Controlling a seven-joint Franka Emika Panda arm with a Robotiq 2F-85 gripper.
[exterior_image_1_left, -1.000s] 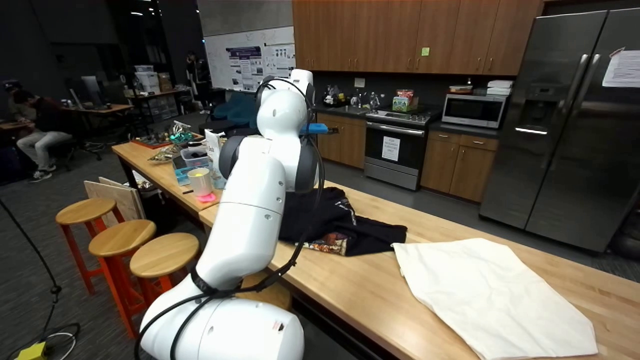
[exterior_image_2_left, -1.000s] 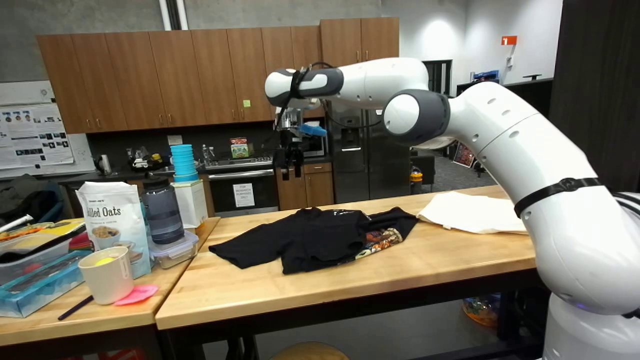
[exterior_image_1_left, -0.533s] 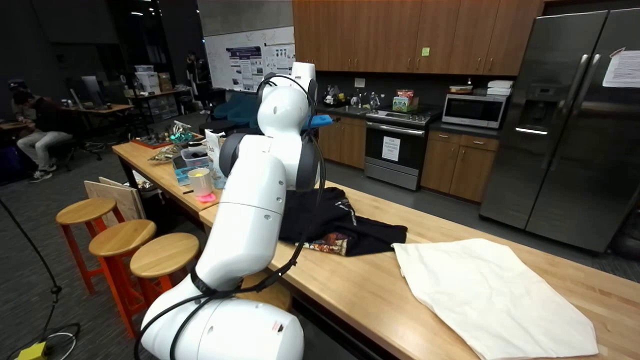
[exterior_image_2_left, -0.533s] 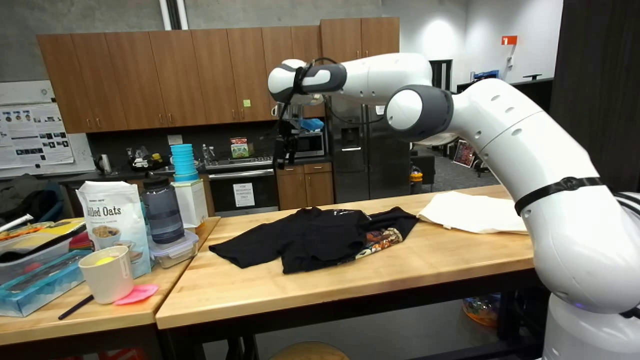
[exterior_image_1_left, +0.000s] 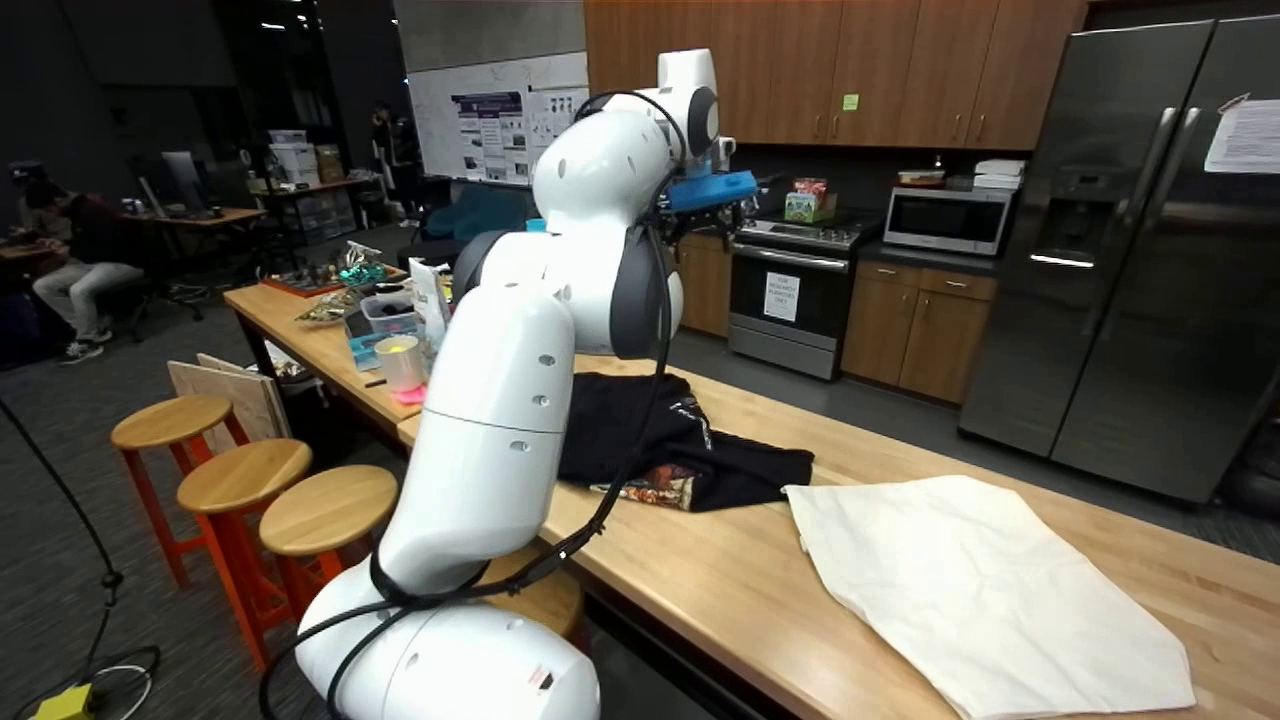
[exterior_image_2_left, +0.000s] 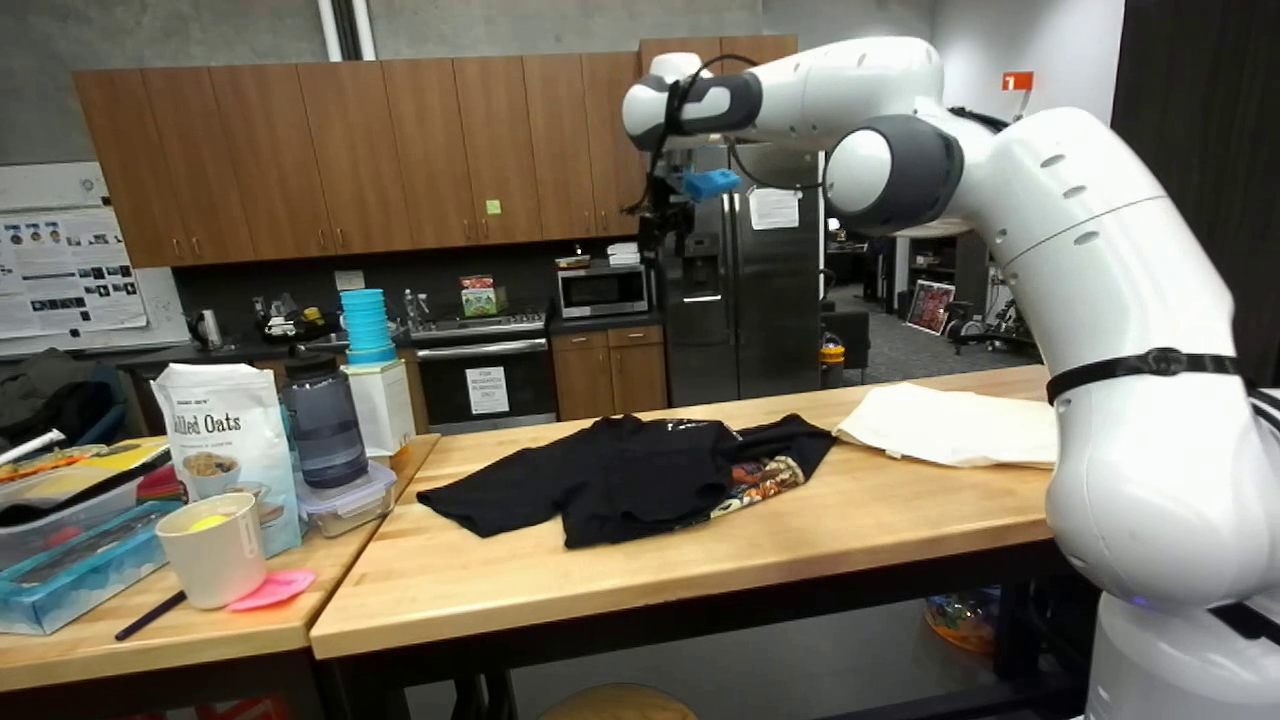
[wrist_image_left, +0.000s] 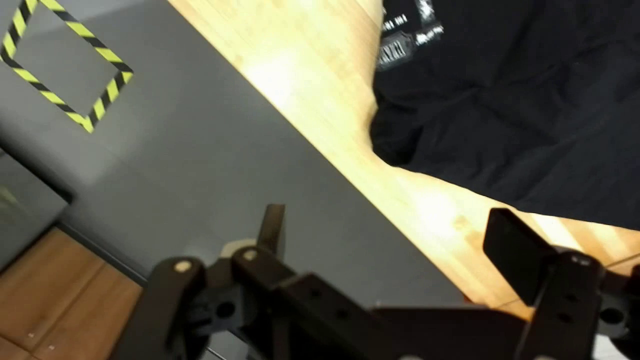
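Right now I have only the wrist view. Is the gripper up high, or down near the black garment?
Observer: Up high: in an exterior view the gripper hangs at a level well above the black garment.
Operator: Anything else on that table?
Observer: Yes, a cream cloth lies beside the garment in both exterior views.
Operator: Any print besides the white lettering?
Observer: Yes, a multicoloured print shows in both exterior views.

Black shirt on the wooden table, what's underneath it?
The black shirt lies on the wooden table, which shows along most of its edge. Anything else directly beneath the cloth is covered and cannot be seen.
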